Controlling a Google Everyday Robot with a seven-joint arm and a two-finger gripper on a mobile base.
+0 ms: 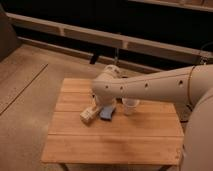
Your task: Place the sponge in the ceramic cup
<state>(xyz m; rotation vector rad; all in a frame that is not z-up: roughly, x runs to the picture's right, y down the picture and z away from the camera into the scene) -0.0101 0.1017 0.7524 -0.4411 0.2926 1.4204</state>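
Note:
The blue sponge [107, 113] lies flat near the middle of the wooden table [115, 140]. The pale ceramic cup [130, 106] stands upright just to its right, partly covered by my arm. My arm reaches in from the right, and its rounded wrist hangs over the sponge. The gripper [98, 103] points down below the wrist, well above the sponge's left end and the beige carton [88, 115]. It is mostly hidden by the arm.
The beige carton lies on its side touching the left of the sponge. The table's near half holds nothing but bare planks. Behind the table runs a dark wall with a long pale ledge [75, 35].

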